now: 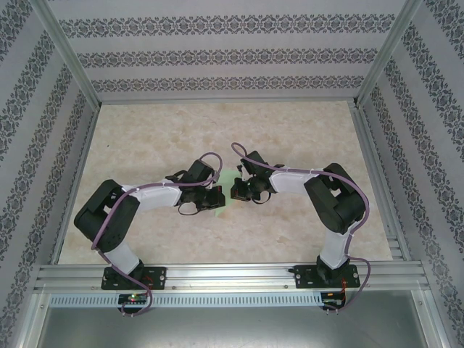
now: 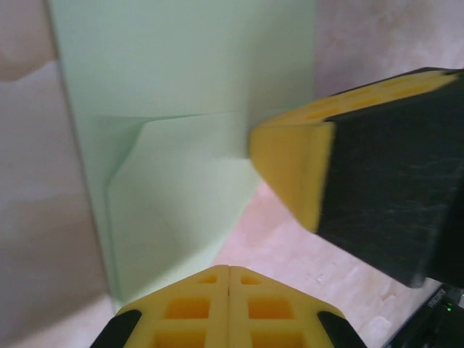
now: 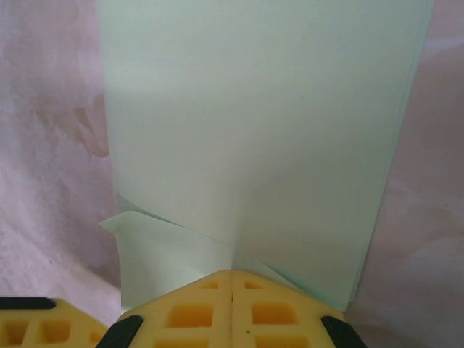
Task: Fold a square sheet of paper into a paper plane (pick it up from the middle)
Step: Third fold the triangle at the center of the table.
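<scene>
The square sheet of paper [image 1: 228, 178] lies on the table between the two arms, pale green and partly folded. In the left wrist view the sheet of paper [image 2: 181, 109] shows a long strip with a folded flap lying on it. My left gripper [image 2: 229, 270] is shut, its tip at the sheet's near corner with nothing visibly between the fingers. My right gripper [image 3: 231, 274] is shut too, its tip resting over the folded paper [image 3: 254, 130], where a loose flap sticks out to the left. In the top view the left gripper [image 1: 220, 200] and right gripper [image 1: 234, 191] nearly touch.
The table [image 1: 290, 130] is pale and marbled, with patterned walls on three sides and a metal rail [image 1: 232, 279] along the near edge. A yellow finger of the right gripper [image 2: 290, 163] hangs close to the left gripper's tip.
</scene>
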{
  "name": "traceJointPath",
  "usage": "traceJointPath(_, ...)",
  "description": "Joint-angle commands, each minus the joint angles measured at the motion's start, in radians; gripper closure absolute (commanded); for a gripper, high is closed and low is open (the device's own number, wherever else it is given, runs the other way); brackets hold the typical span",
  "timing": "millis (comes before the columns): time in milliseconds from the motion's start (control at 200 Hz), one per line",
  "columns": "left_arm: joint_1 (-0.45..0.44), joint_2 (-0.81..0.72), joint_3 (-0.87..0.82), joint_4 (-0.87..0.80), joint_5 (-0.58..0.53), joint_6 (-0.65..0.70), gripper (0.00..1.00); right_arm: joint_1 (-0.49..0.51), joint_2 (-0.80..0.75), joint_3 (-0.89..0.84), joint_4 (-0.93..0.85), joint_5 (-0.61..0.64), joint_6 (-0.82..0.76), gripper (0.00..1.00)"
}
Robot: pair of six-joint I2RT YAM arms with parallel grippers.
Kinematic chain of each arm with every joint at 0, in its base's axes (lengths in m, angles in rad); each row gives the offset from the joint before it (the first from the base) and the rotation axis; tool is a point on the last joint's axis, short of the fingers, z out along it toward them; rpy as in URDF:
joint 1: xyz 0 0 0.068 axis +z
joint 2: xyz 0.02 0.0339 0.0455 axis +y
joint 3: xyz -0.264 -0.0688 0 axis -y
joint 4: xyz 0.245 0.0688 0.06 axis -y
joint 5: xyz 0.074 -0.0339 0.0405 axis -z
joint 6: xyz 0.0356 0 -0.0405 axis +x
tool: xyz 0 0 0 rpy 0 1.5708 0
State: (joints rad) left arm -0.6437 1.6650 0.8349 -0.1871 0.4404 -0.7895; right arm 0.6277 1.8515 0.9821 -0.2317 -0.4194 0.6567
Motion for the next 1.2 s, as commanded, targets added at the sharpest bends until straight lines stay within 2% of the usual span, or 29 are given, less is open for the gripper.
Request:
traceJointPath(0, -0.004, 0.017, 0.030, 0.061, 0.036, 0.037, 0.98, 0.000, 0.045, -0.003, -0.043, 0.033, 0.001, 1.00)
traceJointPath(300, -0.002, 0.096, 0.009, 0.122, 0.034, 0.048, 1.00, 0.000, 0.048, -0.005, -0.050, 0.028, 0.001, 1.00)
traceJointPath(465, -0.002, 0.098, -0.083, 0.184, 0.076, 0.034, 1.00, -0.001, 0.052, -0.001, -0.083, 0.051, 0.003, 1.00)
traceJointPath(734, -0.004, 0.052, -0.141, 0.020, 0.083, 0.125, 0.99, -0.003, 0.108, 0.036, -0.183, 0.122, 0.019, 1.00)
traceJointPath(1194, -0.024, -0.035, -0.274, -0.009, 0.064, 0.095, 0.99, -0.003, 0.143, 0.053, -0.220, 0.155, 0.029, 1.00)
